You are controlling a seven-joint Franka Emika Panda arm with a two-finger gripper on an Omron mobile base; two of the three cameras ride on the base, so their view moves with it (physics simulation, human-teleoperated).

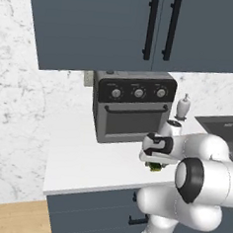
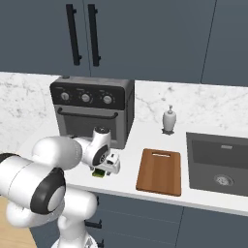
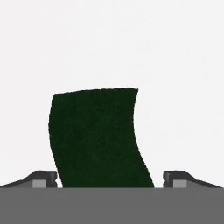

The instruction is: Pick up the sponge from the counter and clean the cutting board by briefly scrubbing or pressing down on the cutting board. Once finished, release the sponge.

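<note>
Hand view: claw (image 3: 109,183) straddling sponge (image 3: 98,138).

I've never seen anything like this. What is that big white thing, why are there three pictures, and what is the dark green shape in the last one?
The white thing is a robot arm with a two-finger gripper at its end, in a computer-rendered kitchen. Two pictures come from cameras behind the arm, one to its left and one to its right, so they show the same scene from two sides. The third comes from a camera on the hand itself, looking down past its two dark fingertips.

On the white counter stand a toaster oven and a soap dispenser; a wooden cutting board lies beside the sink. The dark green shape is the scouring top of a sponge, lying on the counter between the open fingers. Nothing is gripped yet.
</note>
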